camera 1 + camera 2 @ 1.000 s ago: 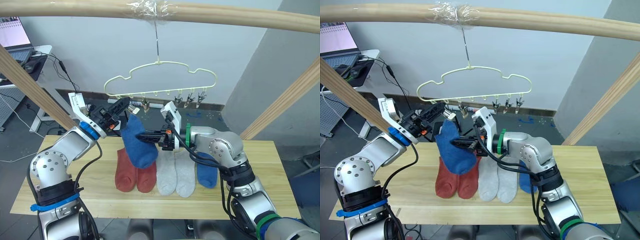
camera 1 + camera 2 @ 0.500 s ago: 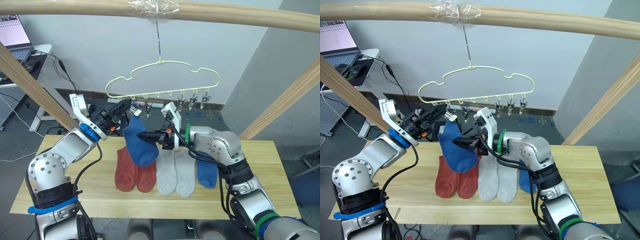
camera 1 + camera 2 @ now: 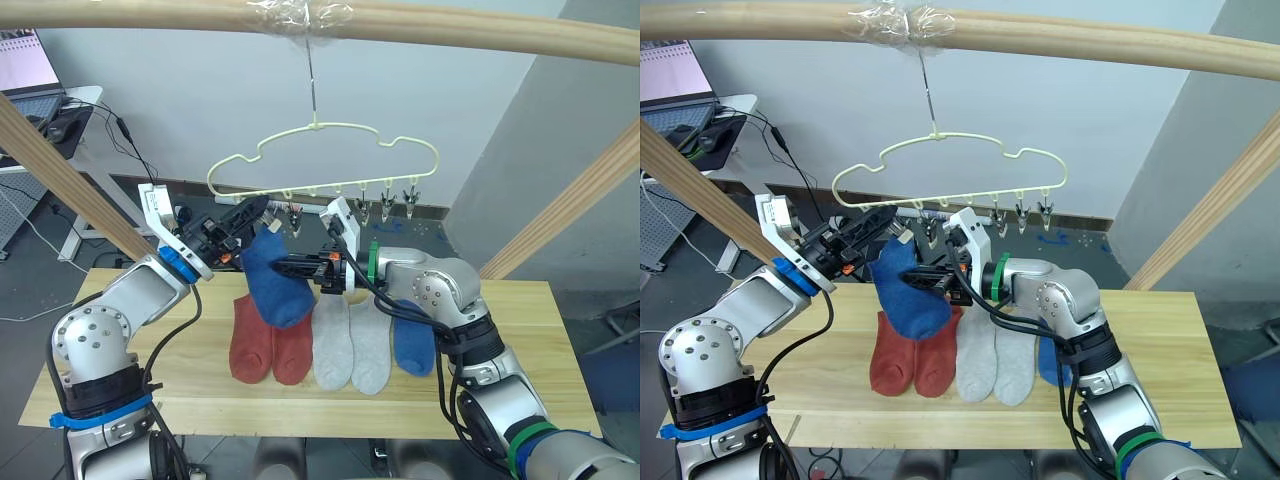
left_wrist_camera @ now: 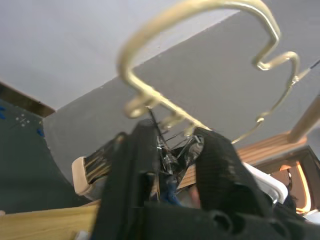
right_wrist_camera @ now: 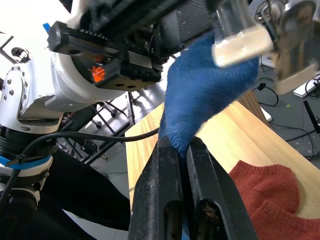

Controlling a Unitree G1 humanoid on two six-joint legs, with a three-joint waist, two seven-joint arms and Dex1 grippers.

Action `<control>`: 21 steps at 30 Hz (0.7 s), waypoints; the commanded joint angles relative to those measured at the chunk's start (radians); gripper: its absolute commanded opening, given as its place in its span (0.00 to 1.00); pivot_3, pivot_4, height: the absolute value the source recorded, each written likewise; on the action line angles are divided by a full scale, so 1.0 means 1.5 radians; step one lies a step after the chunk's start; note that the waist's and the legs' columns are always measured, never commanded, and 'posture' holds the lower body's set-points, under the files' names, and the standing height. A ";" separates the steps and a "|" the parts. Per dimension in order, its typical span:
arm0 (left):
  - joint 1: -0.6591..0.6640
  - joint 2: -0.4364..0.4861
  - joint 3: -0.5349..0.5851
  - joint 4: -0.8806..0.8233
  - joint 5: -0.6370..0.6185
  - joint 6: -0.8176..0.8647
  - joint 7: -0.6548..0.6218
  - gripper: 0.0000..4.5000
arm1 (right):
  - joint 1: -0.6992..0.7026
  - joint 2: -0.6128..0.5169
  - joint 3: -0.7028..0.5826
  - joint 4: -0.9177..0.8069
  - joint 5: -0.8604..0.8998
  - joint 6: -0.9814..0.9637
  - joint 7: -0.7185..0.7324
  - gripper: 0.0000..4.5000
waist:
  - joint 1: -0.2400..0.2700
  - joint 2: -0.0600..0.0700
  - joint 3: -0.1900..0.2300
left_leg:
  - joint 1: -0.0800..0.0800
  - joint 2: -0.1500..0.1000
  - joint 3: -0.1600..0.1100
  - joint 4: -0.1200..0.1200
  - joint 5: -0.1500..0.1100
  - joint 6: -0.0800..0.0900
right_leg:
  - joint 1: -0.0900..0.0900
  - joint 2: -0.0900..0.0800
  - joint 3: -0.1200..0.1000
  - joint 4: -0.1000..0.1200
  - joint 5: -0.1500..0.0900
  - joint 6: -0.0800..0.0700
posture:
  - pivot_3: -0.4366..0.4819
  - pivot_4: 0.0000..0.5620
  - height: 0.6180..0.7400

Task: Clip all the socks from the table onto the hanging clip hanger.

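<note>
Overhead, the right gripper [image 3: 930,279] is pinching a blue sock [image 3: 905,292] shut beneath the hanger [image 3: 940,170]; no writing is legible. Alongside, the left gripper [image 3: 252,211] is opening to release its squeeze on a clip [image 4: 167,152] on its left end.

Five socks [image 3: 330,340] side by side on table [image 3: 540,360], hanger [image 3: 320,160] above

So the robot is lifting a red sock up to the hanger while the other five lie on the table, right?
Not quite: the lifted sock is blue, not red. The left eye view shows the blue sock pinched in the right gripper under the clip hanger; both red socks lie on the table.
</note>
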 commanded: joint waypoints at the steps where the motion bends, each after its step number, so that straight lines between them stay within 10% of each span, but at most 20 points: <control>1: 0.003 0.012 0.003 -0.023 -0.002 -0.021 -0.011 0.68 | 0.008 0.017 0.004 -0.015 0.001 -0.009 -0.004 0.00 | 0.000 0.000 0.000 | 0.000 0.000 0.000 0.000 0.000 0.000 | 0.000 0.000 0.000 0.000 0.000 0.000 | 0.62 0.46 1.00; 8: 0.023 0.042 -0.015 -0.039 0.049 -0.044 -0.044 1.00 | 0.020 0.083 0.013 0.006 -0.005 -0.011 -0.043 0.00 | -0.002 0.000 0.001 | 0.000 0.000 0.000 0.000 0.000 0.000 | 0.000 0.000 -0.001 0.000 0.000 0.000 | 0.62 0.46 1.00; 21: 0.114 0.089 -0.104 -0.091 0.286 -0.160 -0.121 1.00 | 0.085 -0.015 0.044 -0.032 -0.072 -0.043 -0.028 1.00 | 0.002 0.001 0.001 | -0.001 0.000 -0.001 -0.001 0.000 -0.001 | 0.000 0.000 -0.001 -0.001 0.000 0.000 | 0.63 0.44 1.00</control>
